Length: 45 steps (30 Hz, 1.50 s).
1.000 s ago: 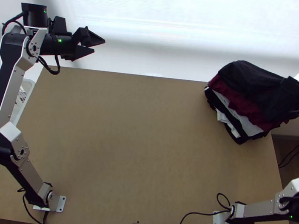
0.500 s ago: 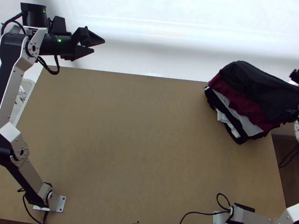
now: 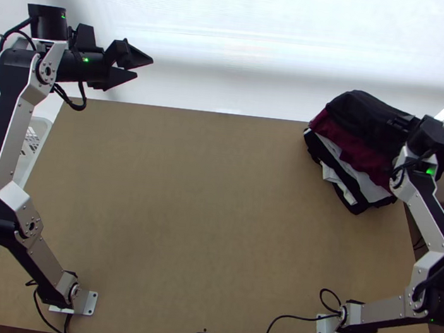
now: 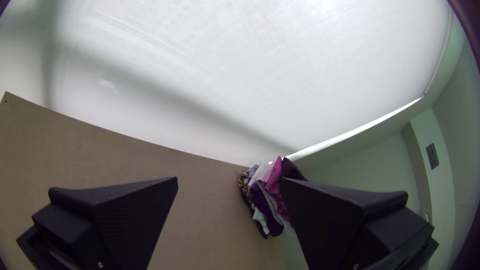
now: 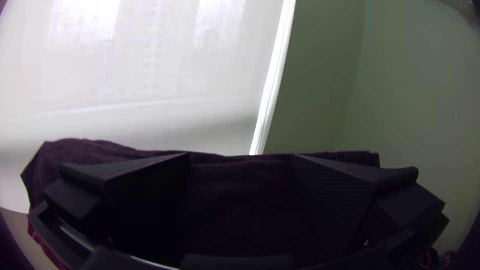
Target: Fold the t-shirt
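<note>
In the top view, my left gripper (image 3: 144, 69) hangs beyond the table's far left edge, open and holding nothing. My right gripper (image 3: 430, 132) is over the right part of a folded clothes stack (image 3: 357, 149) at the table's far right corner. Black cloth (image 3: 364, 111) lies uppermost, with maroon, white and black layers beneath. In the left wrist view, the stack (image 4: 272, 192) appears beyond the open left gripper (image 4: 228, 181). The right wrist view has dark cloth (image 5: 240, 192) between and behind the parted fingers of my right gripper (image 5: 241, 157); contact cannot be told.
Bare wooden table (image 3: 204, 215) stretches between the arms. A white basket (image 3: 43, 125) with a dark item inside stands at the left edge. Cables (image 3: 295, 317) lie near the right arm's base, and a pale blind (image 3: 247, 48) hangs behind the table.
The right arm has swung in from the right edge of the top view, bringing its gripper over the stack's right part. The left arm has shifted very slightly left. The stack lies as before.
</note>
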Each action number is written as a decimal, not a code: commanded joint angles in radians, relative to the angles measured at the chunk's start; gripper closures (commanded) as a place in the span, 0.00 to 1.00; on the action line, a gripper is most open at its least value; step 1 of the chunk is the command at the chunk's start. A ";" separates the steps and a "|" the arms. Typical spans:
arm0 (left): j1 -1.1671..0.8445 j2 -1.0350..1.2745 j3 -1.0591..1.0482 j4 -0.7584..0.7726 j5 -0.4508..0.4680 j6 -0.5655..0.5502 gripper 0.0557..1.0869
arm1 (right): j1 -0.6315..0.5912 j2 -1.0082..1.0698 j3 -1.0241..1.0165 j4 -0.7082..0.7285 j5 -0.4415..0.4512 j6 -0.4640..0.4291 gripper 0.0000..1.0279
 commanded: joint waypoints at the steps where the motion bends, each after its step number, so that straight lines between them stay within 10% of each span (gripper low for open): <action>1: 0.008 -0.040 0.029 -0.007 -0.003 -0.014 0.04 | -0.009 0.044 -0.039 0.026 0.017 0.049 0.10; 20: 0.005 -0.040 0.029 -0.006 -0.003 -0.015 0.04 | -0.061 -0.019 0.066 -0.037 0.016 0.052 0.09; 32: 0.009 -0.058 0.029 -0.012 -0.003 -0.017 0.04 | -0.119 0.055 0.056 -0.209 0.019 0.271 0.09; 45: 0.020 -0.069 0.029 -0.010 -0.001 -0.017 0.04 | -0.059 0.043 0.230 -0.166 0.036 0.185 0.09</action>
